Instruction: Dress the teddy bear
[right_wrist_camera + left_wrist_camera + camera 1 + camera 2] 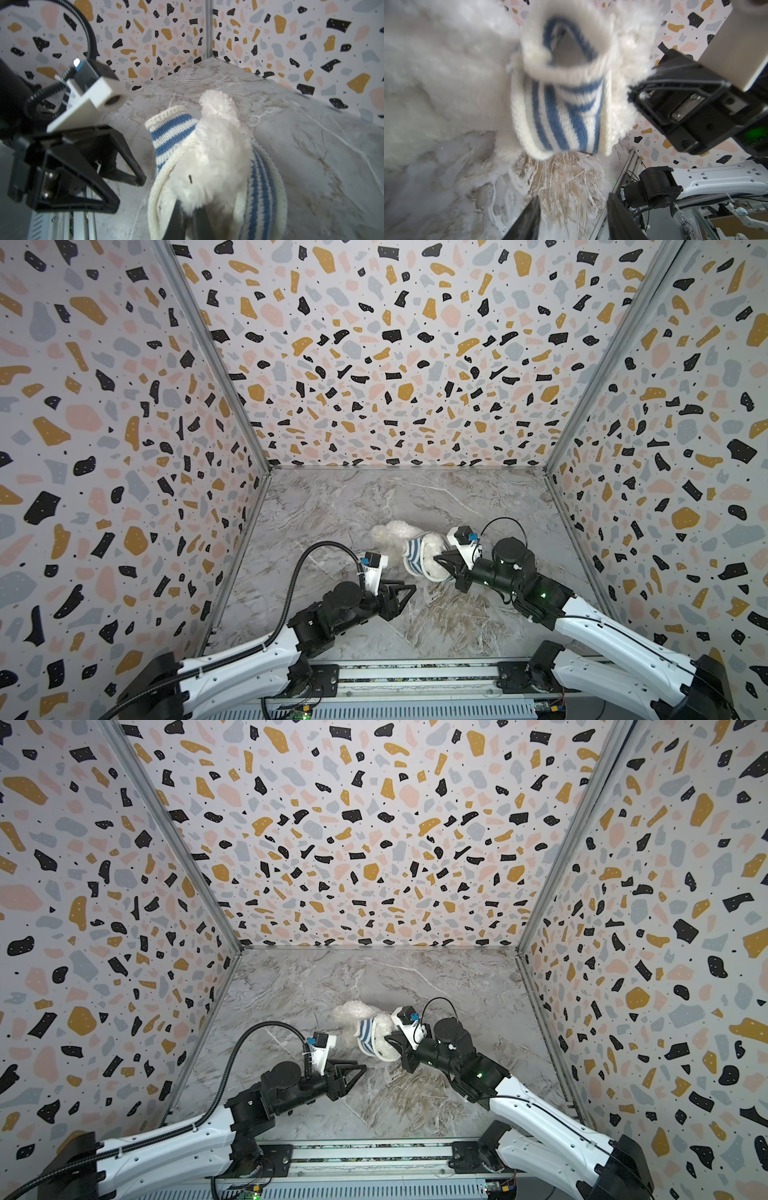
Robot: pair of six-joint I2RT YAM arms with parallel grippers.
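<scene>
one teddy bear (214, 155), striped shirt (172, 135) partly on | right jaws clenched on bear | left jaws apart, empty

No lettering, number or brand can be read anywhere in these views. The striped shirt (560, 108) shows only blue and cream bands. A small circuit board (304, 712) by the front rail (415, 676) may carry print, but it is too small to tell.
</scene>
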